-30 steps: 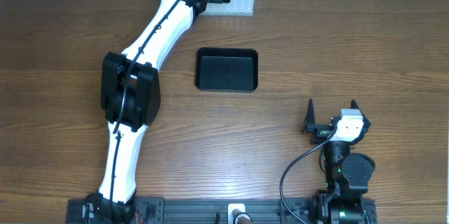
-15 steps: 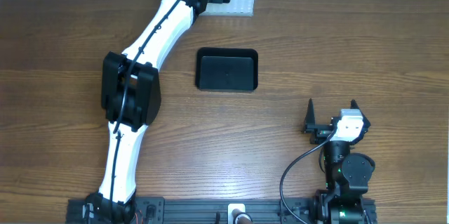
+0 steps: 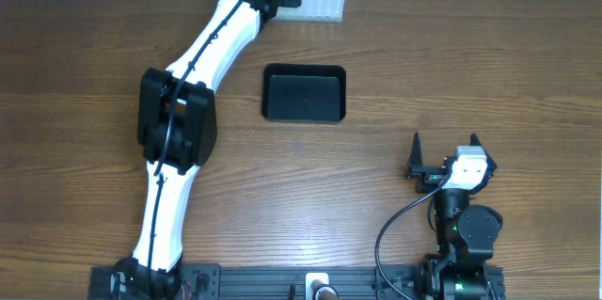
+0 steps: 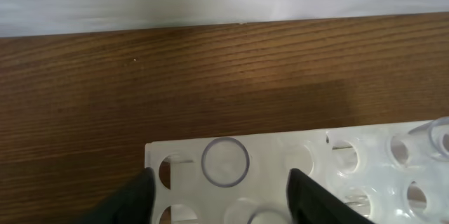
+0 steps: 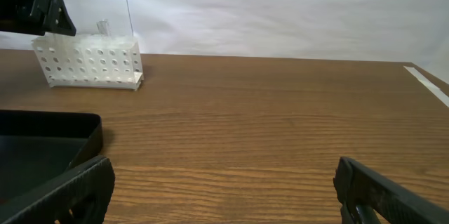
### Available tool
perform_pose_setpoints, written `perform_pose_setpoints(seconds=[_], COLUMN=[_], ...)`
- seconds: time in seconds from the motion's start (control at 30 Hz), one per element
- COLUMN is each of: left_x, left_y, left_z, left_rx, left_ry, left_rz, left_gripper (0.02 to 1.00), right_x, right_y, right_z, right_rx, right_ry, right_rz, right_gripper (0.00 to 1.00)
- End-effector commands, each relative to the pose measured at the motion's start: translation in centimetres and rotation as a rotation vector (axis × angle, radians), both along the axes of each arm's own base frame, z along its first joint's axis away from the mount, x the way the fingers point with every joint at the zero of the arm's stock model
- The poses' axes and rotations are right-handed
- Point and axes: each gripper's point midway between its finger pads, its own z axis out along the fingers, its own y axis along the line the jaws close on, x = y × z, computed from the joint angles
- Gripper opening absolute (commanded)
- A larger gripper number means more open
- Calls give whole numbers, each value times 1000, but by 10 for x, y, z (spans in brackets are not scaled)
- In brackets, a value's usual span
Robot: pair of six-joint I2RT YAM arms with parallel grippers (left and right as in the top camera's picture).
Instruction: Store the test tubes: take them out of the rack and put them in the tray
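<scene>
- My left pincer (image 4: pixel 224 201) hung right over the left end of the white rack (image 3: pixel 322 1), at the far edge of the table (image 3: pixel 489 65).
- Its 2 fingers (image 4: pixel 137 197) stood apart and gripped nothing.
- 1 clear test tube (image 4: pixel 224 161) stood upright in a hole at that end of the rack, between my 2 left fingers (I looked straight down into its round rim) and touching neither.
- A second tube rim (image 4: pixel 440 137) showed farther along the rack.
- The black tray (image 3: pixel 304 71) lay on the table in front of the rack, near it but not touching.
- My right pincer (image 3: pixel 445 150) sat low near its own base at the table's right front, well apart from tray and rack.
- Its 2 fingers were spread wide, with only table wood between them.
- From that wrist, the rack stood beyond the tray's corner, 1 tube poking above its top.
</scene>
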Motion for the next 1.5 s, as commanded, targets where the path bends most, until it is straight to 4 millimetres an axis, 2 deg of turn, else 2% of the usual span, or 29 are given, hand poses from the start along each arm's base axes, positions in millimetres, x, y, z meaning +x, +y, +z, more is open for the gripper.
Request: perform_pose_setpoints(seconds=[0.03,0.1,0.2,0.47,0.8,0.93,1.03,1.23,1.4,1.5], left_x=[2,2,2,0,3,3,1,0,-1,-2], left_y=[-5,-5,-5,-10,-14,-14,-14,-13,-13,-13], left_z=[1,1,1,4,25,24,23,21,21,20], left_rx=[2,2,2,0,1,2,5,10,10,12], left_ry=[-8,-8,-8,-13,-58,-55,-47,-37,-36,-31], left_rz=[-10,-10,-10,-18,-9,-10,-11,-11,-11,-12], left_gripper=[577,673,768,750,737,678,581,454,288,251], right_x=[0,0,0,0,0,0,0,0,0,0], right_y=[2,2,2,2,2,2,2,2,2,2], right_z=[-1,-1,-1,-1,-1,-1,-1,-1,-1,-1], right_rx=[1,1,1,1,1,1,1,1,1,1], right_ry=[-2,-2,-2,-2,-2,-2,-2,-2,-2,-2], right_rz=[14,14,14,14,14,14,14,14,14,14], right_gripper=[991,993,993,993,993,993,991,993,991,993])
